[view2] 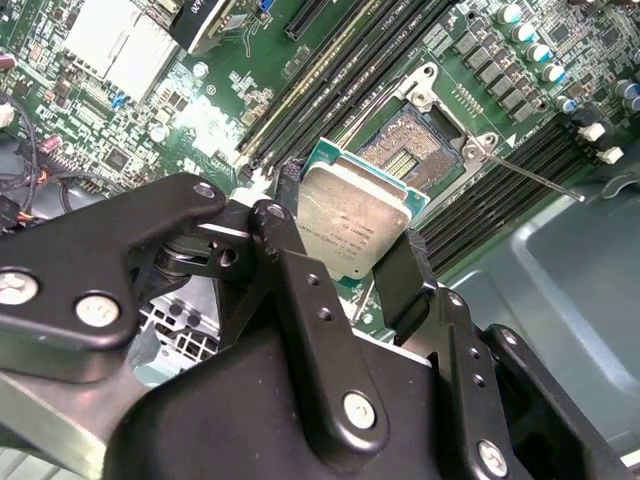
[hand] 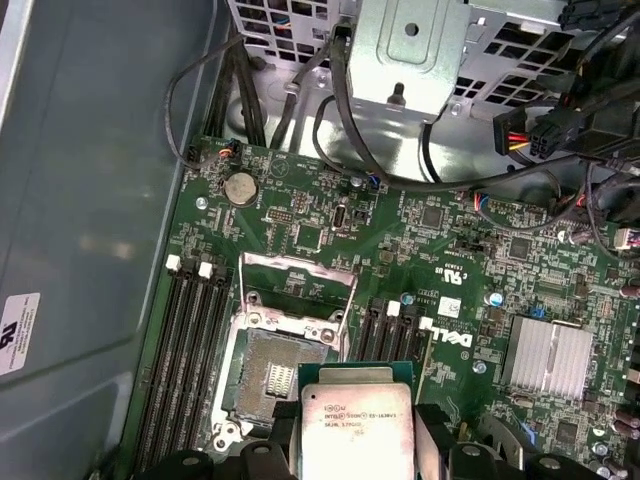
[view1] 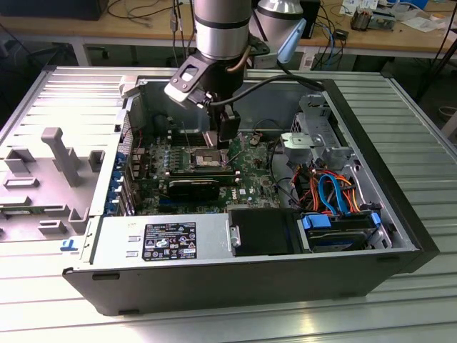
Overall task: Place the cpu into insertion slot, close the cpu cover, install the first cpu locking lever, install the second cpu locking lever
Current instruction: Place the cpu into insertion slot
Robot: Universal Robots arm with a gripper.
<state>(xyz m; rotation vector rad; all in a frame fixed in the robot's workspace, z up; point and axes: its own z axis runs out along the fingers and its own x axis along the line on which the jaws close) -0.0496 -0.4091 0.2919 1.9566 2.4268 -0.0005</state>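
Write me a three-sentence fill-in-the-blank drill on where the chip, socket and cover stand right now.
1. The gripper is shut on the ____.
2. The insertion slot lies ____, with nothing seated in it.
3. The cpu cover is swung ____, not closed over the slot.

Missing words: cpu; empty; open.
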